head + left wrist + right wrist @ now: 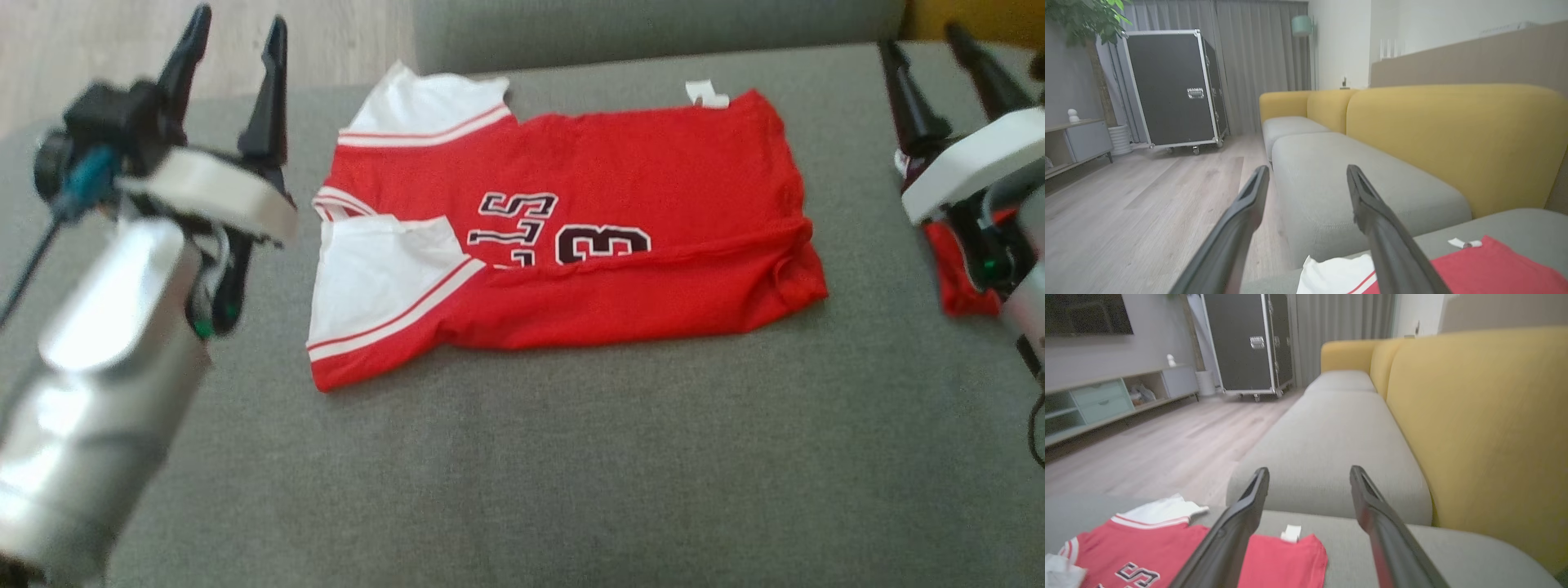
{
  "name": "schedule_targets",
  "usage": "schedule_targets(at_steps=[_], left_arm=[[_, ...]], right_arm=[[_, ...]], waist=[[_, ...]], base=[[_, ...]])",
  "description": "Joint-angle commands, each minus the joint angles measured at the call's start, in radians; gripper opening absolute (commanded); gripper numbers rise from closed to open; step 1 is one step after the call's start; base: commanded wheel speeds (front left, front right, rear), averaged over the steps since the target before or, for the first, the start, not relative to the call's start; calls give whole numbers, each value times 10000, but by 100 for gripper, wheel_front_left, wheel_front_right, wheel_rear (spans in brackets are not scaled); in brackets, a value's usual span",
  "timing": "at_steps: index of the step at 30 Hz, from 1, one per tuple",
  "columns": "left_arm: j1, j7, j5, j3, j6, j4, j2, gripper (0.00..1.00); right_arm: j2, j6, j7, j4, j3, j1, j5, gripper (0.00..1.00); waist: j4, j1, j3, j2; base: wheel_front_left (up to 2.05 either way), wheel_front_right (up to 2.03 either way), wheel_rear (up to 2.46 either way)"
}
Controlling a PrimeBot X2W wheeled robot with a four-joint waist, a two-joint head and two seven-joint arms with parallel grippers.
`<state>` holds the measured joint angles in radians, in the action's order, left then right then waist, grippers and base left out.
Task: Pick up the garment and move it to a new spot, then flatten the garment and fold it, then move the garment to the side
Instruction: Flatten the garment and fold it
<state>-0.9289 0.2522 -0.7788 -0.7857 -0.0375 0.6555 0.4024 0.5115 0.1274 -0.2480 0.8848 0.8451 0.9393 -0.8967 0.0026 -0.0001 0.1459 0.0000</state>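
**On the grey sofa seat: one fold in, hands free**

On the sofa seat (571, 457) in front of me the garment (563, 245), a red jersey with white sleeves, lies flat. Its sleeves are toward my left and its hem, with a small white tag (706, 94), is toward my right. The near long edge looks doubled up over the printed number, so I judge flattening done and folding half finished.

The left gripper (238, 24) hangs above the seat just beside the sleeves, its fingers spread wide and holding nothing. The right gripper (921, 39) hangs past the hem, well apart from the cloth, equally wide and empty.

I reckon the next move is a crosswise fold. That means bringing both grippers down onto one short end, pinching both layers at its two corners, and carrying it evenly over to the other end.
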Motion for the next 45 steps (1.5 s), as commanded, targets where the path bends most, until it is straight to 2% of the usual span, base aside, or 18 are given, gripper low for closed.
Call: schedule_targets(at_steps=[1,6,10,13,14,17,22,30,35,40,45], left_arm=[[85,86,170,814,-174,-752,336,100],[2180,92,1029,2311,-697,-2779,101,100],[3851,93,1717,3277,-820,-3840,-422,100],[4903,93,2242,3897,-827,-4260,-884,100],[5580,94,2427,4286,-761,-4333,-1271,100],[6443,94,2764,4747,-548,-4268,-1798,100],[7331,94,3365,5460,-191,-3999,-2537,100],[7384,95,4062,6273,356,-3328,-3041,100],[6985,33,4162,6268,298,-2048,-3111,100],[6202,-550,3850,6524,-87,-332,-3170,100],[5558,-1069,3766,6414,35,907,-3136,100]], right_arm=[[3,33,-128,-579,-728,-345,524,100],[-531,33,-134,-2247,-3767,-2278,2730,100],[-1568,33,-135,-3508,-5825,-4163,4591,100],[-2427,33,-136,-4110,-6768,-5373,5660,100],[-2972,33,-136,-4417,-7300,-6004,6083,100],[-3563,33,-136,-4893,-7811,-6824,6812,100],[-4243,33,-136,-5568,-8122,-7839,7475,100],[-4434,33,-137,-6073,-8098,-8223,7712,100],[-4445,33,-137,-6185,-8055,-7979,7722,100],[-4434,33,-137,-6287,-7941,-7765,7676,100],[-4423,33,-137,-6342,-7912,-7630,7631,100]], waist=[[33,1,-348,0],[35,1,-826,0],[10,1,-1060,0],[-38,1,-1224,0],[-73,1,-1331,0],[-119,1,-1430,0],[-188,1,-1455,0],[-305,1,-1181,0],[-422,1,-917,0],[-550,1,-597,0],[-687,1,-289,0]], base=[[0,0,0],[0,0,0],[0,0,0],[0,0,0],[0,0,0],[0,0,0],[0,0,0],[0,0,0],[0,0,0],[0,0,0],[0,0,0]])
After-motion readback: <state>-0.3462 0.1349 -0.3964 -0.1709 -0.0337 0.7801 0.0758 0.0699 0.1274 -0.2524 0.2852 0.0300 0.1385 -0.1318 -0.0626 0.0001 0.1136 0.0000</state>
